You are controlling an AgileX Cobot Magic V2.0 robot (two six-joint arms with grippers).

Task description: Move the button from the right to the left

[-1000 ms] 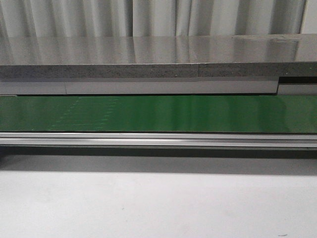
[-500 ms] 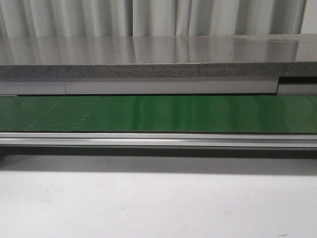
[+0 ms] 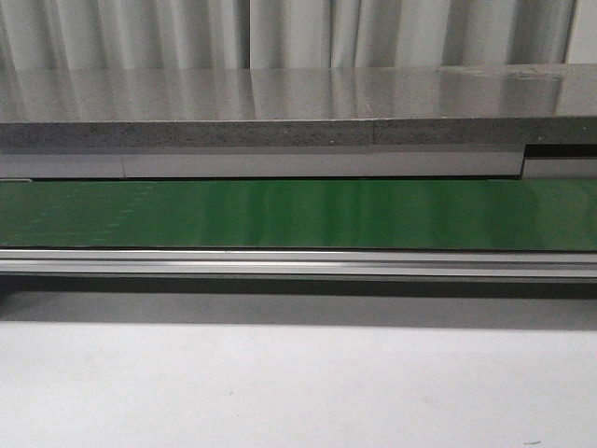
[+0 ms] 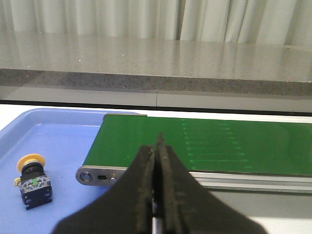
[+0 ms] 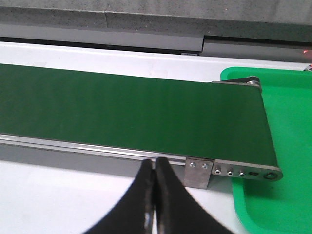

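Observation:
The button (image 4: 32, 179), with a yellow-orange cap on a black body, lies on its side in the blue tray (image 4: 58, 141) in the left wrist view. My left gripper (image 4: 157, 146) is shut and empty, over the table in front of the green belt's left end and apart from the button. My right gripper (image 5: 155, 165) is shut and empty, just in front of the belt's near rail by its right end. Neither gripper nor the button shows in the front view.
The green conveyor belt (image 3: 298, 213) runs across the table, with a metal rail (image 3: 298, 263) along its near side. A green tray (image 5: 287, 146) sits at the belt's right end. A grey counter (image 3: 280, 103) and curtains stand behind.
Only faint marks and sheen on the green belt shift between frames. Nothing else in the front view has moved.

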